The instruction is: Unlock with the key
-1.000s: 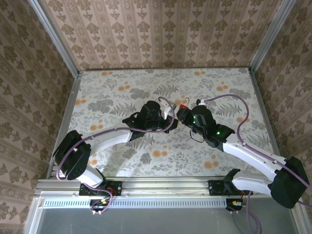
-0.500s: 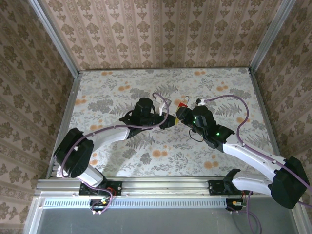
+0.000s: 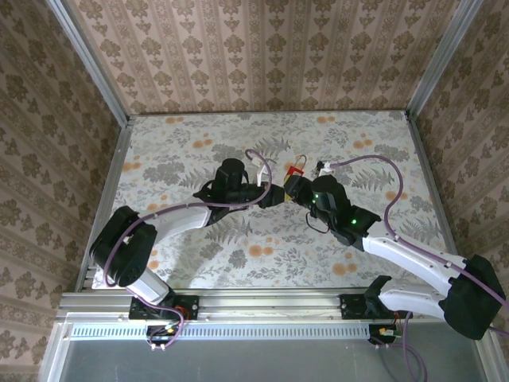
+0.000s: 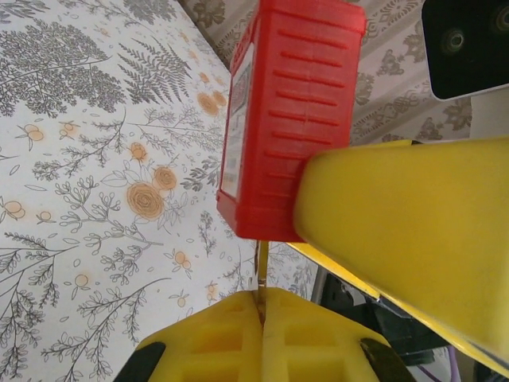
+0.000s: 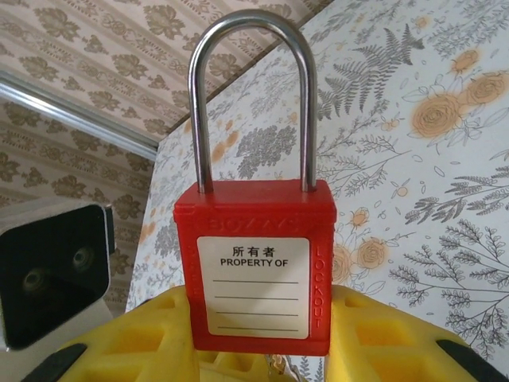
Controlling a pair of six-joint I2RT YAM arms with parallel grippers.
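Desk: the floral-patterned desk [image 3: 199, 239] carries both arms at its near edge; patterned walls stand on three sides.
Left arm: the black-and-white left arm [image 3: 175, 219] reaches from the near left corner toward the middle of the desk.
Right arm: the black-and-white right arm [image 3: 398, 247] reaches from the near right corner to the same spot, so the two wrists meet tip to tip.
Right gripper: the right gripper [image 5: 262, 334], with yellow fingers, is clamped on the lower body of the padlock from both sides and holds it upright, above the desk.
Left gripper: the left gripper [image 4: 261, 298], also yellow-fingered, is closed, its pads pressed together on the key just under the padlock.
Padlock: the red ribbed plastic padlock [image 5: 253, 270] sits over the middle of the desk, between the two wrists.
Shackle: the curved steel shackle [image 5: 200, 111] points up, with both legs running into the body.
Label: the white label [image 5: 252, 286] reads "PROPERTY OF" and faces the right wrist camera.
Key: the thin silver metal key [image 4: 261, 269] stands on edge, its blade running up into the underside of the padlock.
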